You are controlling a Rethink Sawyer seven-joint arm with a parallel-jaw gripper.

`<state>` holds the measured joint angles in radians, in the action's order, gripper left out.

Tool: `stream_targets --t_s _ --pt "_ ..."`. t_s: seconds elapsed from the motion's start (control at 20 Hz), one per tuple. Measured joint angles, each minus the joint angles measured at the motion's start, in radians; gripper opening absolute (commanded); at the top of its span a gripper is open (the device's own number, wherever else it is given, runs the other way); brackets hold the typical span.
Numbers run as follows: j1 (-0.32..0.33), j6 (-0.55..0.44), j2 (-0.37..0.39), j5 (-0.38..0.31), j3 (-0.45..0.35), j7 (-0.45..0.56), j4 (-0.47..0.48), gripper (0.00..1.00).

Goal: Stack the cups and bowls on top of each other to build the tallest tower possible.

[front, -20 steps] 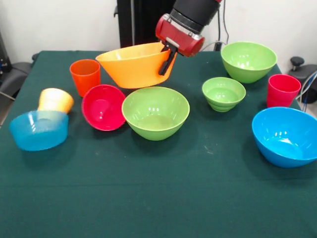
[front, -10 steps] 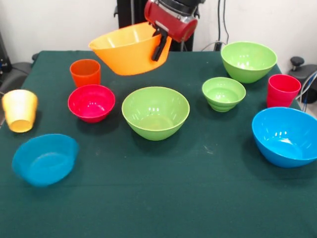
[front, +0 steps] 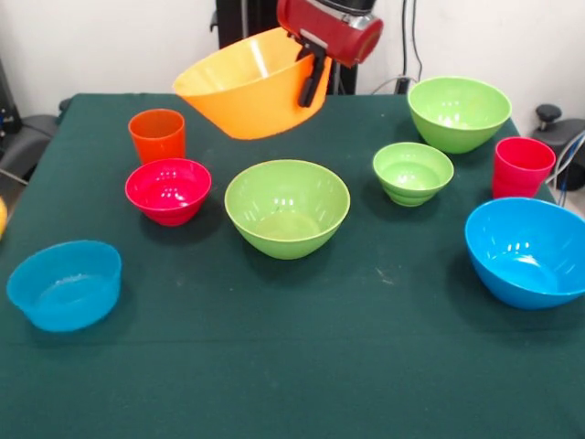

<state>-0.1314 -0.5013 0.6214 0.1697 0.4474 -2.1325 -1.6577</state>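
Note:
My gripper is shut on the rim of the very wide orange bowl and holds it tilted in the air above the table's far side. Below it, each standing apart on the green cloth, are the orange cup, the small red bowl, a big green bowl, the small green bowl, a second big green bowl, the red cup, the big blue bowl and the small blue bowl. Only a yellow sliver shows at the left edge.
The green tablecloth has a wide bare stretch along its near side. A black post and cables stand behind the table by the white wall.
The orange bowl has risen and tipped. The small red and small blue bowls have settled upright, the blue one nearer the left front. The yellow cup has gone almost out of the left edge.

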Motion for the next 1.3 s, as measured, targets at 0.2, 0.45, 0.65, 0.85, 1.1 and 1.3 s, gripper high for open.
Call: stream_targets --t_s 0.2,0.45,0.65,0.85,1.1,1.3 --pt "0.000 0.000 -0.002 -0.010 -0.018 0.000 0.019 0.00" --pt "-0.001 0.000 -0.011 -0.027 -0.037 0.000 0.055 0.00" --pt "-0.001 0.000 -0.013 -0.045 -0.046 0.000 0.084 0.00" --pt "-0.001 0.000 -0.027 -0.062 -0.052 0.000 0.115 0.00" --pt "0.001 0.011 -0.063 -0.091 -0.059 0.000 0.136 0.00" --pt "0.002 0.041 -0.104 -0.112 -0.067 0.000 0.142 0.00"
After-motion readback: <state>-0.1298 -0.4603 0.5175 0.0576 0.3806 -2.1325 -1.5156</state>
